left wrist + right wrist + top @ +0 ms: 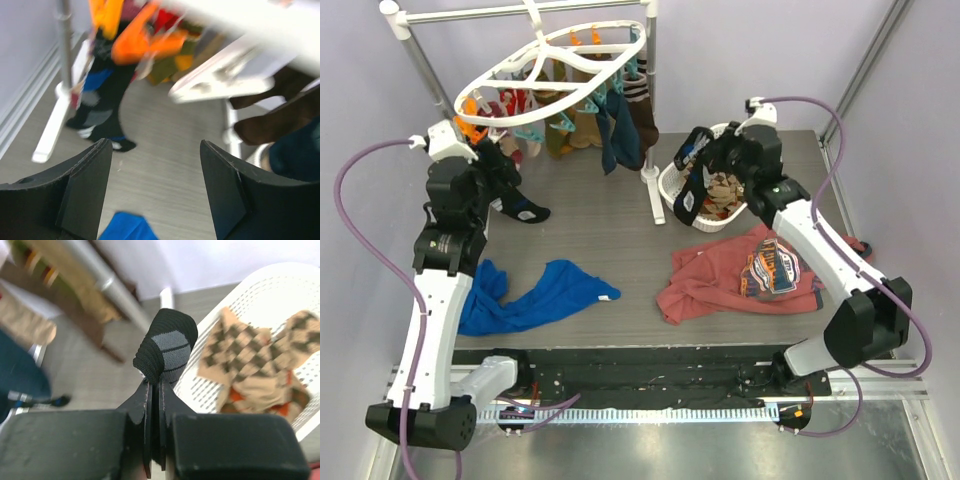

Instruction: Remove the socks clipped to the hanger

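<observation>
Socks (585,115) are being seen only beyond the two shirts lying nearest the arm bases: a blue shirt (545,290) on the left and a red shirt (710,285) on the right, whose chest print (775,268) is too small for any writing to be read.

Farther back on the right, a black sock with grey bands (167,347) is being pinched by the right gripper (155,400), the jaws closed on its fabric, beside the rim of a white lattice basket (280,285). This grip is being shown plainly by the right wrist view. Tan, brown and orange argyle socks (250,355) are lying in the basket.

On the left, the left gripper (155,170) is being held wide apart with nothing between its fingers (85,185), near the hanger's left end. A black sock with blue and grey patches (107,110) is hanging ahead of it, blurred in the left wrist view.

Farthest back, the hanger (555,60), a white oval ring with cross spokes, is being carried tilted on the metal rail stand (650,110). Red, olive, tan, navy and dark brown socks are hanging from its orange and teal clips (470,108).
</observation>
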